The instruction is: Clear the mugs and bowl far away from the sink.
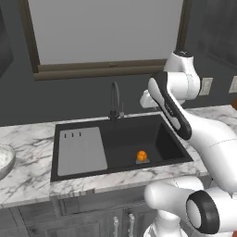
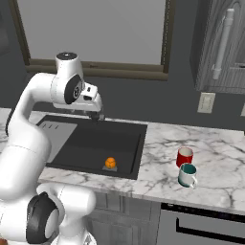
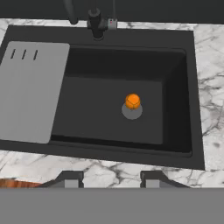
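The gripper (image 2: 97,116) hung above the sink (image 2: 136,158), jaws partly apart and holding nothing. Both mugs stood on the marble counter (image 2: 215,167) well to the gripper's right and lower. The red mug (image 2: 184,156), white inside, stood just behind the pale grey mug (image 2: 187,175), teal inside. The speckled bowl (image 1: 4,159) lay on the opposite side, left of the sink.
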